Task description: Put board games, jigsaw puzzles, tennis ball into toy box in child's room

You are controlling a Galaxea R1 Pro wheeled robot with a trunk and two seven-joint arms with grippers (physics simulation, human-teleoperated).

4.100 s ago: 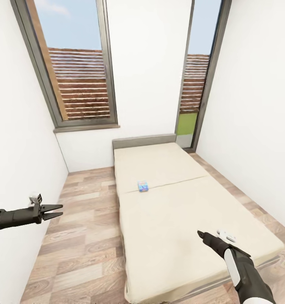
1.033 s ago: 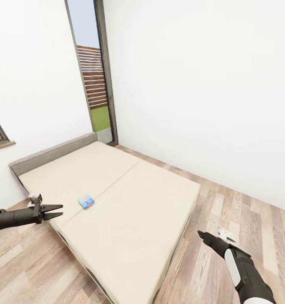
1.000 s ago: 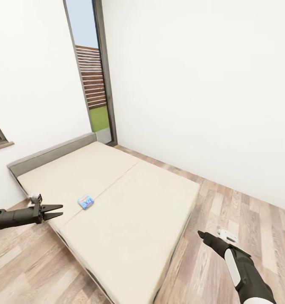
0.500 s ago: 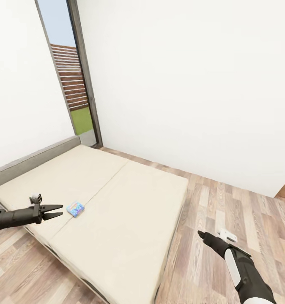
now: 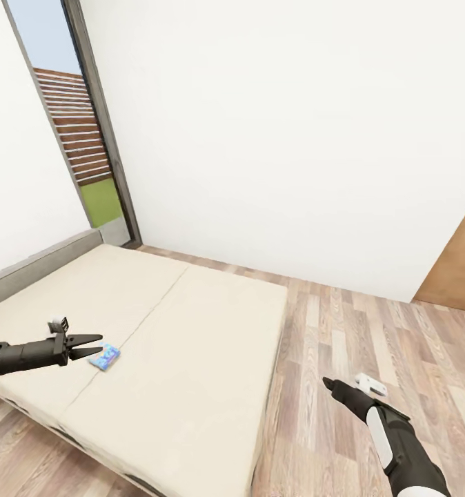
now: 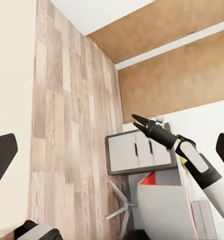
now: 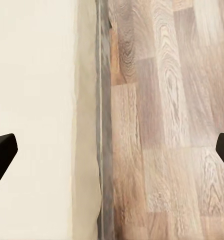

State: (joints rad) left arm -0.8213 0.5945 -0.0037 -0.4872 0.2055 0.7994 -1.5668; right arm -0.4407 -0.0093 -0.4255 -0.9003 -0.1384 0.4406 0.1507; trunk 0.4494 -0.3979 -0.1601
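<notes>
Your head view looks down on the long low bed with the plain cream-beige cover (image 5: 170,345), whose low grey headboard (image 5: 39,266) runs along the white wall at the view's left. One of the board games, a small thin flat blue box with a bright cartoon print (image 5: 106,356), lies on the bed's cover just beside the seam that splits the mattress, nearer the bed's near edge than the headboard, well away from the foot end.

Your left gripper (image 5: 87,345) hangs over the near edge of the bed with its two dark fingers (image 5: 85,338) apart and nothing between them; their tips point at the blue box and stop just beside it, and you cannot tell from this angle whether they are touching it. In the left wrist view the finger tips sit wide at the picture's two sides.

Your right gripper (image 5: 327,383) hangs above the brown-grey wood-plank floor (image 5: 343,331), off the bed's foot-end corner. In the head view its fingers look close together, but in the right wrist view the two dark tips (image 7: 2,150) stand wide apart and empty, over the line where the bed's edge (image 7: 89,125) meets the floor. A tall dark-framed window (image 5: 87,138) stands in the corner beyond the headboard.
</notes>
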